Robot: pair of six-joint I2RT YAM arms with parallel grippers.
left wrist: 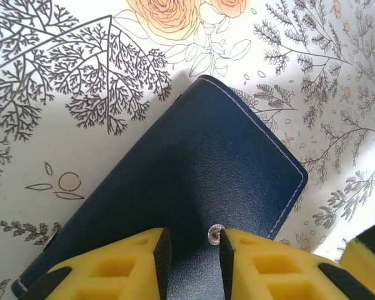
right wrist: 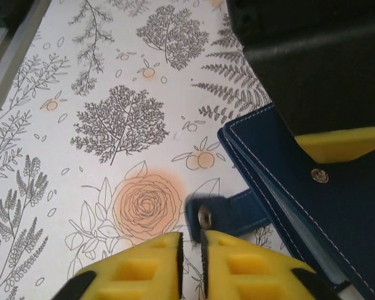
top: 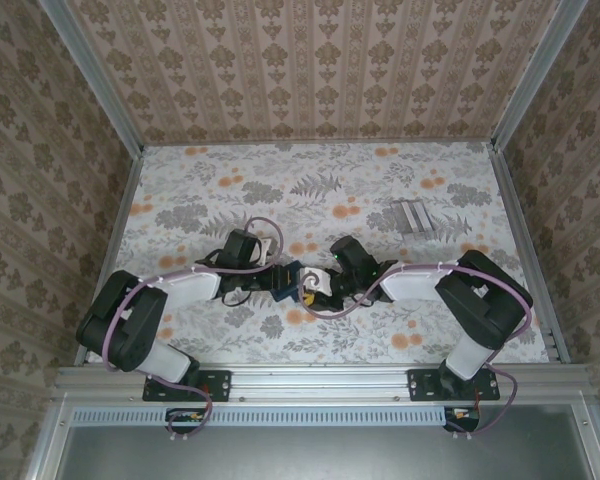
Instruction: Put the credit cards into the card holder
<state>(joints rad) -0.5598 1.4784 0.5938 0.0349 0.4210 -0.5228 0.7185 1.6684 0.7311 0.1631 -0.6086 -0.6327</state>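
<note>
Card holder (left wrist: 194, 187) unsnapped; next, pry it open. Left gripper (left wrist: 194, 239) narrowly parted over it, right gripper (right wrist: 192, 240) nearly closed at strap tab (right wrist: 228, 209); holds unclear.

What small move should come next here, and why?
Probably close the right tool on the loose strap tab and pull it up: the card holder lies folded but unsnapped, the left tool rests over it, and what look like cards lie on the table.
</note>
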